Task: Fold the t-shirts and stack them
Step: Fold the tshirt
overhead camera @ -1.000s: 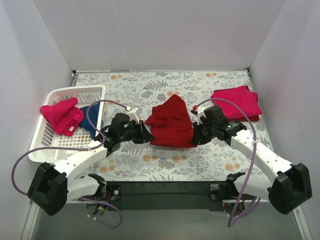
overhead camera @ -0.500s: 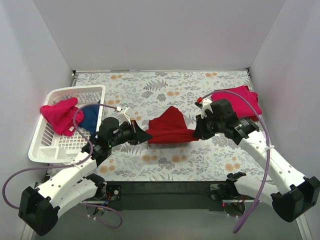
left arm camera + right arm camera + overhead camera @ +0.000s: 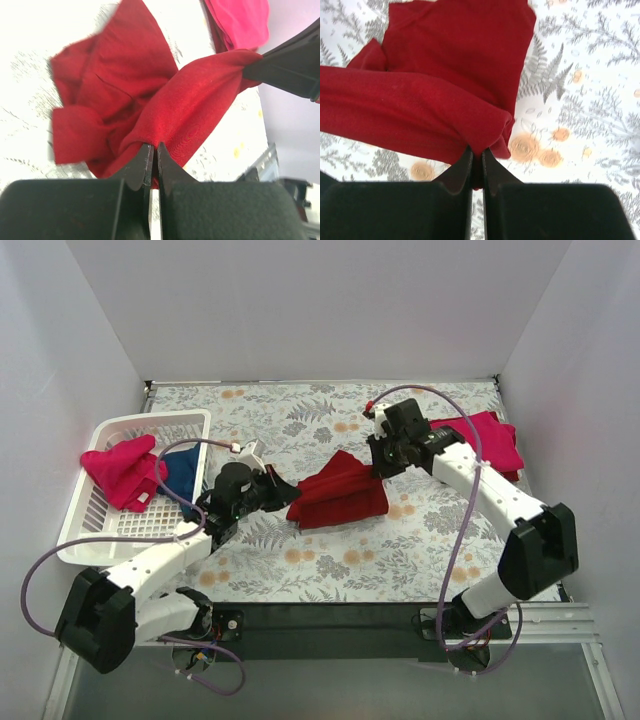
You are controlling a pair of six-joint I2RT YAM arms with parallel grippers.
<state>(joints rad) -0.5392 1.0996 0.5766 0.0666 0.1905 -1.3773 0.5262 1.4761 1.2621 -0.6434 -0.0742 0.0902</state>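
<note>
A dark red t-shirt (image 3: 340, 495) is held over the middle of the table, stretched between both grippers. My left gripper (image 3: 284, 499) is shut on its left edge (image 3: 165, 125). My right gripper (image 3: 377, 468) is shut on its upper right edge (image 3: 445, 95). A folded pinkish-red shirt (image 3: 480, 445) lies at the back right, also seen in the left wrist view (image 3: 240, 22). Another pinkish-red shirt (image 3: 122, 470) and a navy blue one (image 3: 180, 472) lie in the white basket (image 3: 95, 535) at the left.
The basket stands against the left wall. White walls close in the table on the left, back and right. The arms' cables loop above the table near both wrists.
My right gripper has swung back and to the left, carrying its edge of the dark red shirt. My left gripper has moved slightly back. The shirt now lies more bunched and diagonal.
</note>
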